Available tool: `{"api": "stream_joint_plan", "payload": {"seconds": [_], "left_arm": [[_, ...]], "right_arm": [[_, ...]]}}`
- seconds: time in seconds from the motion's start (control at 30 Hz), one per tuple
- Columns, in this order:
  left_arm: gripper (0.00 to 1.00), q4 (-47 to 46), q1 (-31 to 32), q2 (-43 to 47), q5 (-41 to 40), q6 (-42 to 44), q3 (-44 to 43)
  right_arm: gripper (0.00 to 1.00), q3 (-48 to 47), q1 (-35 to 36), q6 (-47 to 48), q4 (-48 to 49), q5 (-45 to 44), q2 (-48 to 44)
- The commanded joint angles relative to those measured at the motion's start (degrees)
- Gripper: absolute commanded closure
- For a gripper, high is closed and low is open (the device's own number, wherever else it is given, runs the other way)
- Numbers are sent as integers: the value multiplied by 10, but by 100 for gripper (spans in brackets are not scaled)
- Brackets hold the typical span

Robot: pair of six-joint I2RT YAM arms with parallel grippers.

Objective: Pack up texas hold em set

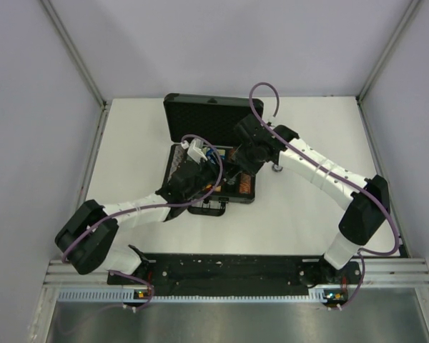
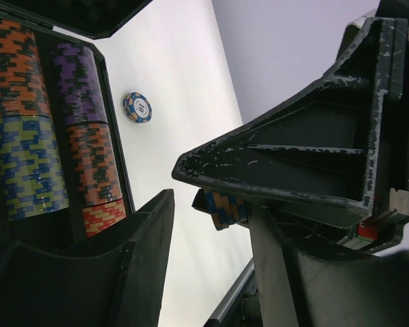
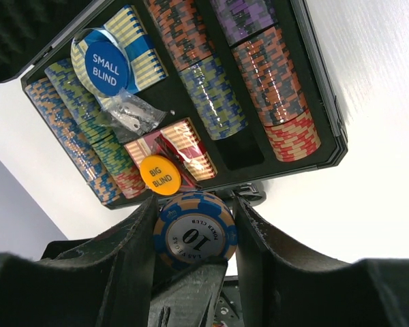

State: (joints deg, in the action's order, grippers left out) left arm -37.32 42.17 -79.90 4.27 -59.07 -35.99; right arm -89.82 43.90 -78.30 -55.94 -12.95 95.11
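The black case (image 1: 200, 118) lies open mid-table with its lid propped up at the back. Its tray (image 3: 320, 88) holds rows of multicoloured chips (image 3: 211, 95), a blue SMALL BLIND button (image 3: 106, 68) and an orange BIG BLIND button (image 3: 161, 175). One slot (image 3: 240, 154) is bare. My right gripper (image 3: 195, 208) hovers over the tray's near edge, shut on a short stack of blue "10" chips (image 3: 194, 235). My left gripper (image 2: 204, 242) is open and empty beside the right one. The held stack shows side-on in the left wrist view. Another blue "10" chip (image 2: 137, 107) lies loose on the table.
A small clear plastic bag (image 3: 131, 117) lies on the chips in the tray. Both grippers (image 1: 204, 171) (image 1: 237, 166) crowd close together over the tray. The loose chip (image 1: 277, 168) sits just right of the case. Grey walls enclose the white table (image 1: 307, 214).
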Motion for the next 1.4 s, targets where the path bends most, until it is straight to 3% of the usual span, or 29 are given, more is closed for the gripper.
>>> {"api": "stream_joint_plan", "payload": {"seconds": [0.0,0.3,0.5,0.63,0.87,0.9,1.0,1.2,1.37], "left_arm": [[48,1,7,10,-66,-14,-27],[48,77,28,23,-124,-8,-59],[49,77,33,20,-136,-3,-62],[62,77,34,20,-136,-2,-63],[94,88,35,19,-133,-1,-71],[99,89,36,19,-132,0,-71],[100,92,38,20,-129,5,-73],[100,100,45,29,-129,29,-73],[100,124,48,40,-123,47,-73]], "right_arm": [[100,-11,13,-12,-6,11,-11],[100,12,16,-47,-6,18,-26],[100,16,16,-49,-5,29,-29],[100,21,15,-48,-5,33,-34],[100,20,16,-39,-6,30,-33],[97,19,15,-36,-5,31,-34],[82,18,15,-33,-5,28,-35],[38,8,16,-19,-5,8,-41],[19,2,14,2,-1,-32,-57]]}}
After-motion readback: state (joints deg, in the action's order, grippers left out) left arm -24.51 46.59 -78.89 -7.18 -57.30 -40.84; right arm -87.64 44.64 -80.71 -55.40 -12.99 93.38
